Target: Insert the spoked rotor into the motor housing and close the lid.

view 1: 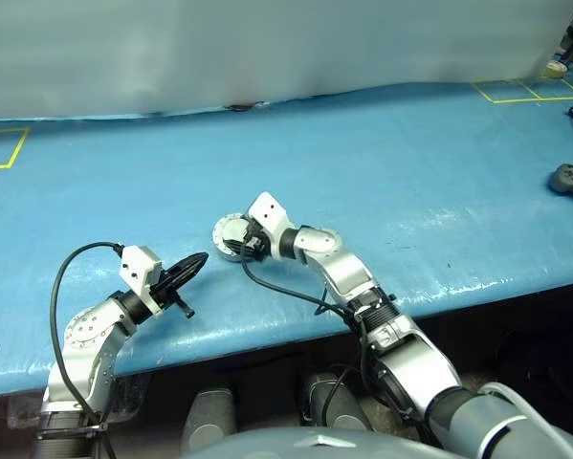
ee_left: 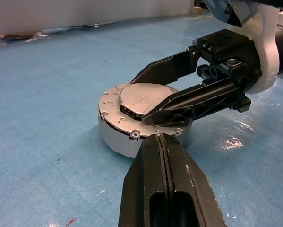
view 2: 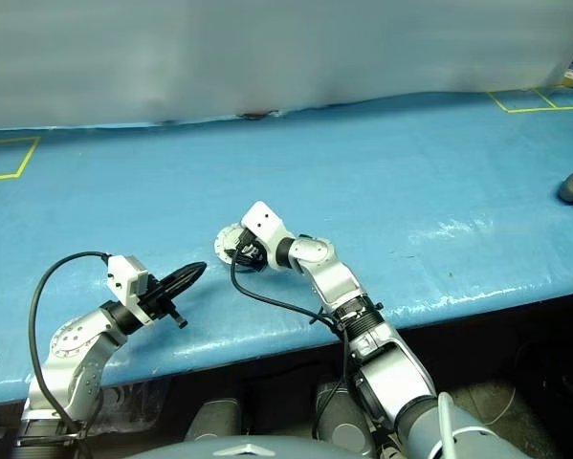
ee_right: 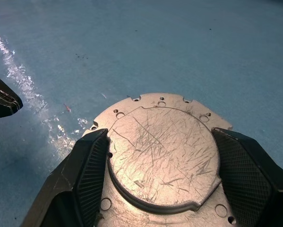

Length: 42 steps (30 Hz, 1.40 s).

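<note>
The lid (ee_right: 162, 151) lies flat, closed on the motor housing (ee_left: 117, 137) on the blue surface (view 1: 410, 172); task seemingly finished. Right gripper (ee_left: 153, 97) fingers straddle it, apart; left gripper (view 1: 192, 266) fingers together

- The motor housing (view 1: 231, 236) sits on the blue surface (view 1: 382, 163) with its lid (view 1: 232, 229) down flat.
- The right hand (view 1: 249, 243) reaches over the housing's near-right side, fingers spread.
- The left hand (view 1: 196, 262), fingers pressed together, points toward the housing from its near left, apart from it.
- A grey controller (view 1: 572, 181) lies far right of the housing.
</note>
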Tool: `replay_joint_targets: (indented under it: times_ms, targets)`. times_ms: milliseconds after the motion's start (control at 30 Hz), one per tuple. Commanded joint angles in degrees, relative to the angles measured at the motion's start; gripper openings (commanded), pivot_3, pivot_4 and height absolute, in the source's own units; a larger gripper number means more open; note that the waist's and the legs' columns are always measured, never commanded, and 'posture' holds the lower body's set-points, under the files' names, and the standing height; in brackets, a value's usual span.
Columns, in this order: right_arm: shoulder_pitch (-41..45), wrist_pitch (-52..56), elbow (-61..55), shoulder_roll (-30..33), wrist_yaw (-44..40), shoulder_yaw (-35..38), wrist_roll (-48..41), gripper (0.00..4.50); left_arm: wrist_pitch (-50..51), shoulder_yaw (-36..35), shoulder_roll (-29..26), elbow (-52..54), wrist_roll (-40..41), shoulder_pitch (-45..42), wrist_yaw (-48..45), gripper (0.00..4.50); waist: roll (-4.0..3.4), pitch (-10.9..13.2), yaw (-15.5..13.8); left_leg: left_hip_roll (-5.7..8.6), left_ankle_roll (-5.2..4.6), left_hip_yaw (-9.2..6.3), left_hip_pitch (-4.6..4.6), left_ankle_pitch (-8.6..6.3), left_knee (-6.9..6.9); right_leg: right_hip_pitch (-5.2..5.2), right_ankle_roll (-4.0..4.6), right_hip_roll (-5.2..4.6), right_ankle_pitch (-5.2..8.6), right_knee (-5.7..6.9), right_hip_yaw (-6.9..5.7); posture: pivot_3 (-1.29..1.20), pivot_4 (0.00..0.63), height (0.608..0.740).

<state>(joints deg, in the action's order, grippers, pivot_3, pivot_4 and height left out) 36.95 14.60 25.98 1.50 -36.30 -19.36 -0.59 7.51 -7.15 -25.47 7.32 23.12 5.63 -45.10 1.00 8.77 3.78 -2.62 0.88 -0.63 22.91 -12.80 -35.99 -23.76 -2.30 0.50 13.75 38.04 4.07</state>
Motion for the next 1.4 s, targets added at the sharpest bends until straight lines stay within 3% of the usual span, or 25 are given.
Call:
replay_joint_targets:
  times_ms: [33,500,1400]
  targets:
    - [-0.4,-0.3,0.0,0.3,0.2,0.6,0.5,3.15,0.2,0.1,-0.6,1.0,0.3,-0.7,-0.4,0.00,0.00,0.0,0.0,0.00,0.00,0.00,0.00,0.00,0.00,0.00,0.00,0.00,0.00,0.00,0.00,0.00,0.150,0.740]
    - [0.3,7.0,-0.7,0.0,2.1,-0.1,1.8,3.15,0.6,0.5,-0.6,0.8,0.3,-0.8,-0.5,0.00,0.01,0.0,0.0,0.00,0.01,0.02,-0.18,0.01,-0.03,0.17,0.06,-0.01,0.03,0.01,0.02,0.00,0.150,0.740]
    - [-1.5,9.6,-2.5,-1.5,4.4,-3.0,4.4,3.15,0.5,0.5,-0.6,0.4,0.1,-0.5,-0.3,0.00,0.01,0.0,0.1,-0.01,0.01,0.04,-0.21,0.00,-0.01,0.14,0.07,0.00,0.04,0.03,0.04,0.00,0.150,0.740]
